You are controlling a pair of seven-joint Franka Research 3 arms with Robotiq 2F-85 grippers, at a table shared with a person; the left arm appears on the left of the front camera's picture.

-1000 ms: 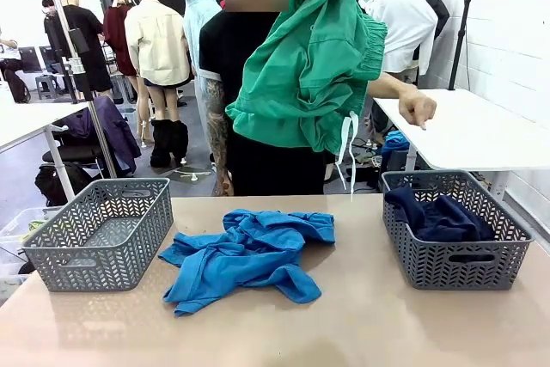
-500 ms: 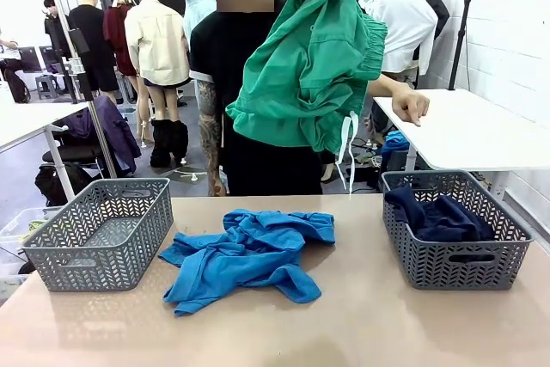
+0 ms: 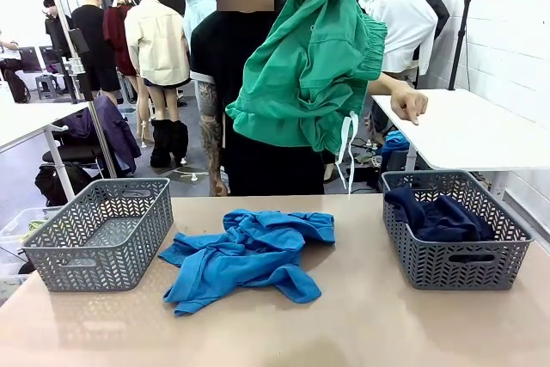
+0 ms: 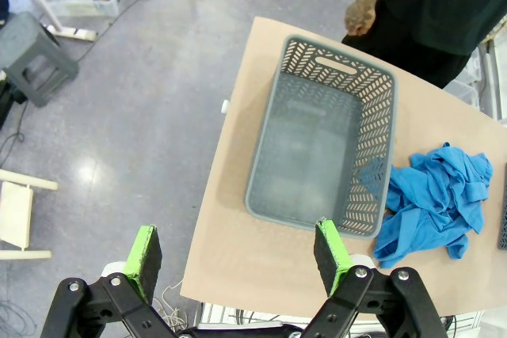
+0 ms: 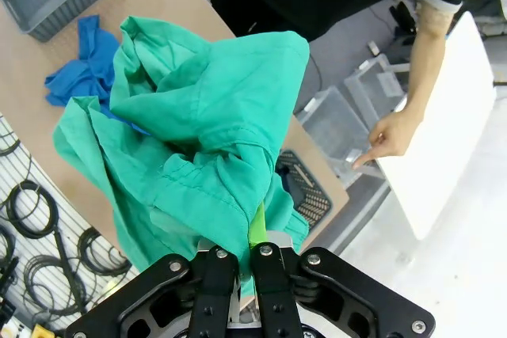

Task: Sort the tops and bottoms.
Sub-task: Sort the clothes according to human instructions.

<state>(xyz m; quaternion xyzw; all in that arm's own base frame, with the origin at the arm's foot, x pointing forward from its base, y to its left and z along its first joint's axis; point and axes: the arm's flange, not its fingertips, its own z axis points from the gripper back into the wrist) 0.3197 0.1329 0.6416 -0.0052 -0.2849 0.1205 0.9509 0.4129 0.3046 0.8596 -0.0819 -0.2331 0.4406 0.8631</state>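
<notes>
Pinches green garment [image 3: 301,75] aloft in right fingers [image 5: 255,235]; spreads left fingers [image 4: 145,252] wide above grey basket [image 4: 265,128]. Shows blue garments [image 3: 249,257] heaped on tabletop [image 3: 369,324], navy garment [image 3: 438,217] in other basket [image 3: 455,271].

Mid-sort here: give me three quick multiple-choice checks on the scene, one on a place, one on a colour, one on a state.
1. Where does the dark navy garment lie?
A) in the right basket
B) on the floor
C) on a shelf

2. What colour is the heap on the table?
A) red
B) white
C) bright blue

3. How is the right gripper?
A) open and empty
B) shut on the sea-green garment
C) shut on nothing

Key:
1 A, navy cloth sits inside the basket on the robot's right.
2 C, the crumpled cloth in the middle is bright blue.
3 B, its jaws are closed on the green cloth, which hangs above the table.
</notes>
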